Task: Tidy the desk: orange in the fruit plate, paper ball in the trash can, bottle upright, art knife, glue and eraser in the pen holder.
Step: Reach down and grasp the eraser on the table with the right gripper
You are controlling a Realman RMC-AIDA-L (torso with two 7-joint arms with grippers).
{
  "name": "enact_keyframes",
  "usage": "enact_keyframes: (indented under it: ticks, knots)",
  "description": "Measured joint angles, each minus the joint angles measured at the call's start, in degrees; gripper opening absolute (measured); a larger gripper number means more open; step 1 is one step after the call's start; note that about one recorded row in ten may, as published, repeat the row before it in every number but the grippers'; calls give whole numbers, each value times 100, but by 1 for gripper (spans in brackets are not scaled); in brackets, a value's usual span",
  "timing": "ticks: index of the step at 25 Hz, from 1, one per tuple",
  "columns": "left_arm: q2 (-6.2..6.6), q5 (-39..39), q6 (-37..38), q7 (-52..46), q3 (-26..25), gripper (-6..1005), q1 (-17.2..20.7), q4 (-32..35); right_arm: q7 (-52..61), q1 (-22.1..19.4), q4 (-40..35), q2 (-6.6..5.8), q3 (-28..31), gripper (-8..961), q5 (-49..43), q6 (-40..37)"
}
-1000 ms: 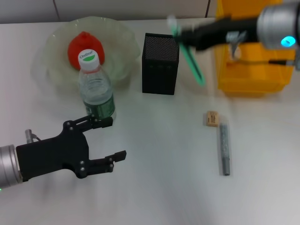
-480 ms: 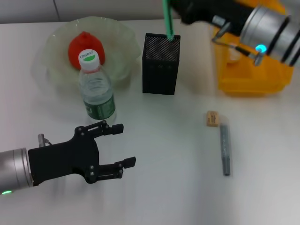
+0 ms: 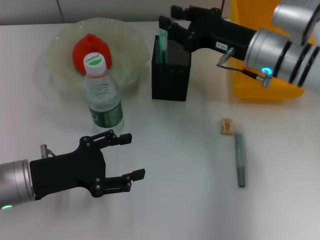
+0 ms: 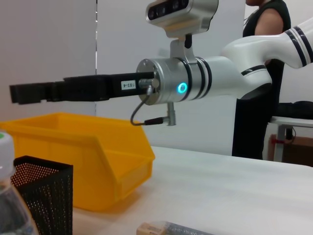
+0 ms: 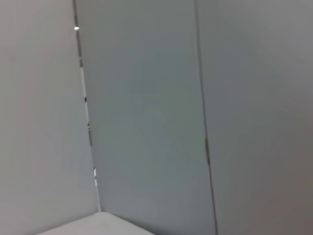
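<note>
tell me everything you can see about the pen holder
The pen holder is a black metal-mesh box, square and taller than wide, standing upright on the white table between the fruit plate and the trash can. Its top is open, and the mint-green art knife stands inside against one wall, tip poking above the rim. The right hand hovers over it, nearly closed. The left wrist view shows its mesh corner.

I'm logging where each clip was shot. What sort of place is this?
Probably an indoor robotics lab or test room: a plain white table staged with a pen holder and yellow trash can, bare walls, and a person standing nearby.
</note>
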Motion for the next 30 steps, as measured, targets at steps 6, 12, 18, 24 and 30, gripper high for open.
enact_keyframes:
  ticks: [6, 12, 18, 24, 30]
  knots:
    - [4, 0, 3, -14, 2, 815, -23, 26, 2958, -978, -2507, -91, -26, 423, -2142, -77]
    - [7, -1, 3, -18, 2, 815, -67, 33, 7003, -862, -5114, -56, 443, 662, -6842, -1952]
    - [3, 0, 8, -18, 2, 815, -76, 37, 7583, 162, -4684, -75, 650, 825, -8802, -3464]
    - [-10, -1, 12, -17, 24, 815, -77, 33, 7091, 561, -3922, -26, 175, 810, -9549, -3347]
    - [-10, -1, 12, -17, 34, 815, -77, 16, 6910, 776, -3421, -20, 116, 770, -9558, -3076]
